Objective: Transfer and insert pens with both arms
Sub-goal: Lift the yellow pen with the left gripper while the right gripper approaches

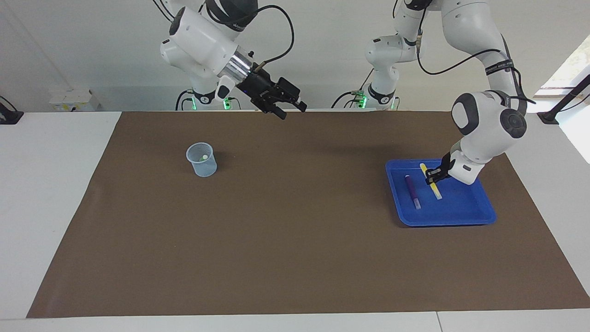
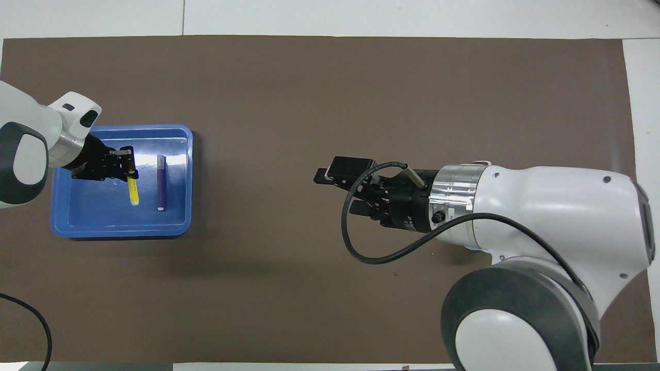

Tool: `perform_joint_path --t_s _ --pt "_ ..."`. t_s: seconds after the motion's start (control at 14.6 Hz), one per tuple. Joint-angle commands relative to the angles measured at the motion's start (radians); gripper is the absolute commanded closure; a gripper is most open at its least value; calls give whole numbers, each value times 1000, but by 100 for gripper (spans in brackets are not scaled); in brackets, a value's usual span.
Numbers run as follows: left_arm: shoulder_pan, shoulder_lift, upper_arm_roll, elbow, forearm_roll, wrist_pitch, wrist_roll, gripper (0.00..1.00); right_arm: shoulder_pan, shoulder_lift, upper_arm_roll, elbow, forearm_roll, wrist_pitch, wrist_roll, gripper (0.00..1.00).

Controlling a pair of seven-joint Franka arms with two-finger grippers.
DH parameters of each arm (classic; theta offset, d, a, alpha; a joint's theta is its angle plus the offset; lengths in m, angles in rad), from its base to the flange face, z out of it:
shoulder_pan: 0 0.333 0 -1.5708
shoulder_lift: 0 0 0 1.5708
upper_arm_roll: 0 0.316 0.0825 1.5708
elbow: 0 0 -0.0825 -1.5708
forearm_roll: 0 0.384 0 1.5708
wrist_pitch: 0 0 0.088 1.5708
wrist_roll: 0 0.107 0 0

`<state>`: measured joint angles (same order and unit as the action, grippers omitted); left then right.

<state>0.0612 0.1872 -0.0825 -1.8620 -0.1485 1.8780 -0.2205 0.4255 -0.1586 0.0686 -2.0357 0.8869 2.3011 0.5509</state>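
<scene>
A yellow pen (image 1: 435, 188) (image 2: 133, 193) is held above the blue tray (image 1: 442, 220) (image 2: 118, 232) toward the left arm's end of the table. My left gripper (image 1: 432, 175) (image 2: 129, 165) is above the tray and shut on the yellow pen around its middle. In the tray lies a purple pen (image 1: 412, 191) (image 2: 161, 183), untouched. My right gripper (image 1: 292, 112) (image 2: 337, 191) hangs open and empty over the brown mat, and its arm is moving.
A translucent bluish cup (image 1: 201, 159) stands on the brown mat (image 1: 295, 240) toward the right arm's end, with a small pale tip showing inside it. The right arm hides the cup in the overhead view. White table surrounds the mat.
</scene>
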Motion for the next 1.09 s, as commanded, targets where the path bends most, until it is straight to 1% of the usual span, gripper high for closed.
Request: perform_joint_path --t_s 0.0,0.21,0.34,0.41,0.48,0.68,0.89,1.03 --pt "-55 -52 1 53 -107 -141 -245 100 33 10 -4 12 20 32 35 0" --pt "-112 -127 1 50 -233 -221 -546 100 39 10 -4 11 20 47 112 0" --pt "-156 -184 1 43 -310 -229 -681 100 54 14 -1 11 20 66 162 0" --pt "-167 -213 1 38 -362 -234 -776 100 83 14 0 11 18 95 162 0" --pt "-187 -232 1 32 -400 -234 -859 100 96 14 0 8 15 127 155 0" --pt "-237 -262 1 4 -514 -223 -1050 100 145 16 2 8 10 141 156 0" --pt "-259 -291 1 -54 -624 -182 -1160 100 153 16 2 9 6 124 136 0" --pt "-273 -316 0 -97 -640 -157 -1195 100 162 16 2 12 4 124 110 2"
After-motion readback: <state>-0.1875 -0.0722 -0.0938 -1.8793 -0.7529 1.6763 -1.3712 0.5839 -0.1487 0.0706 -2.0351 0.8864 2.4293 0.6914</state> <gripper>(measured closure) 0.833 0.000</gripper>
